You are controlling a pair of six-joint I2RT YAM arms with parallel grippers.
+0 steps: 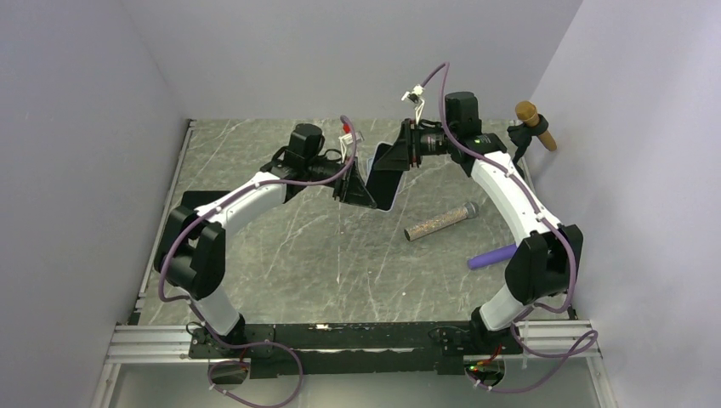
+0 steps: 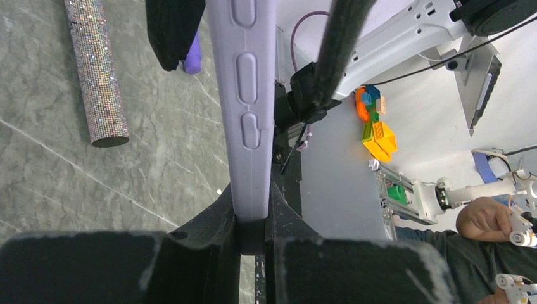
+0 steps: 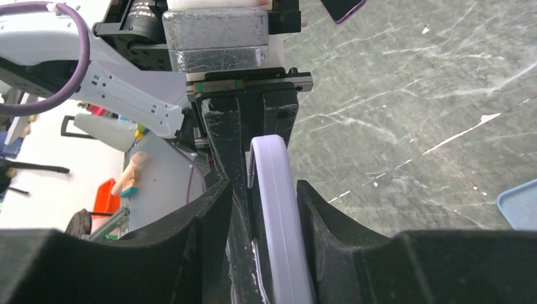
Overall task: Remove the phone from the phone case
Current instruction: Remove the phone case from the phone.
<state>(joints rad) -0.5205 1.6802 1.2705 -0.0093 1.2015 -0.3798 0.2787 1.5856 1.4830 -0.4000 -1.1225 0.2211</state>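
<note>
Left pincer point(image 2: 253, 223): clamped hard on one end of the lavender phone case point(image 2: 246, 95), whose side buttons face the left wrist camera.
Right pincer point(image 3: 263, 197): jaws partly apart, one on each side of the case's other end; whether they press on it cannot be told.
Phone case position: held roughly flat in the air between the two pincers, above the far middle of the desk point(image 1: 281, 255).
Phone point(image 1: 380, 174): dark face in the top view, with a lavender rim along its lower edge; in the case as far as can be seen.
Glitter tube point(image 1: 440, 221): lying on the desk, near the right arm.
Purple cylinder point(image 1: 491, 256): on the desk, just nearer than the tube.
</note>
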